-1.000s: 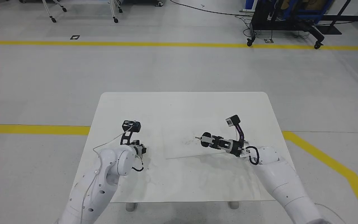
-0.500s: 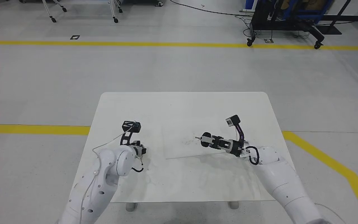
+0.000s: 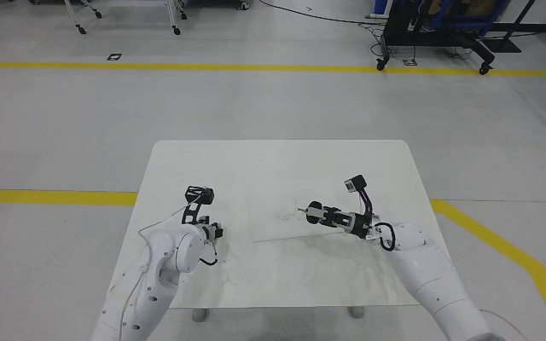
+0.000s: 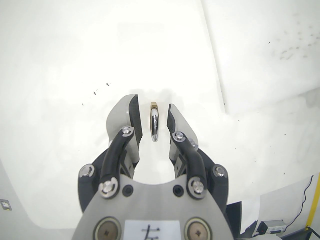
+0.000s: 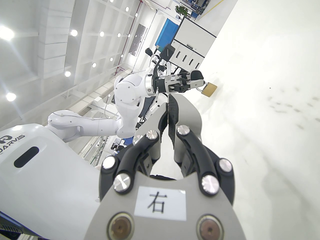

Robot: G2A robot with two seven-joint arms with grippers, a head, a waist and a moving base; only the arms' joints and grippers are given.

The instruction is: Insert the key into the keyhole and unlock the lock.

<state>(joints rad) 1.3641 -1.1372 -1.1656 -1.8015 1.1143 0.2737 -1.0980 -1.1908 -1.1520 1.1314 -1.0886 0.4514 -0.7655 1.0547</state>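
In the top view, the white table (image 3: pixel 281 162) fills the middle of the frame. The left gripper (image 3: pixel 212 231) is at lower left of centre and the right gripper (image 3: pixel 312 211) to the right of centre, well apart and pointing toward each other.

The top view does not make out the lock, but the left wrist view does. There the left gripper (image 4: pixel 152 102) points down at the table with its ribbed fingers (image 4: pixel 135 116) spread. The lock (image 4: pixel 154 123) stands edge-on between them, silver shackle nearest the camera and brass body beyond, with a narrow gap on each side.

The right wrist view shows that lock (image 5: pixel 209 89) from the side, across the table. Its brass body rests tilted on the surface, and its shackle sits between the fingertips of the left gripper (image 5: pixel 198 81).

In the same view the right gripper (image 5: pixel 172 99) has its black pads pressed tight together, and whatever they pinch is hidden. The top view adds a small pale tip, the key (image 3: pixel 300 209), poking out past those fingers toward the left of the frame.
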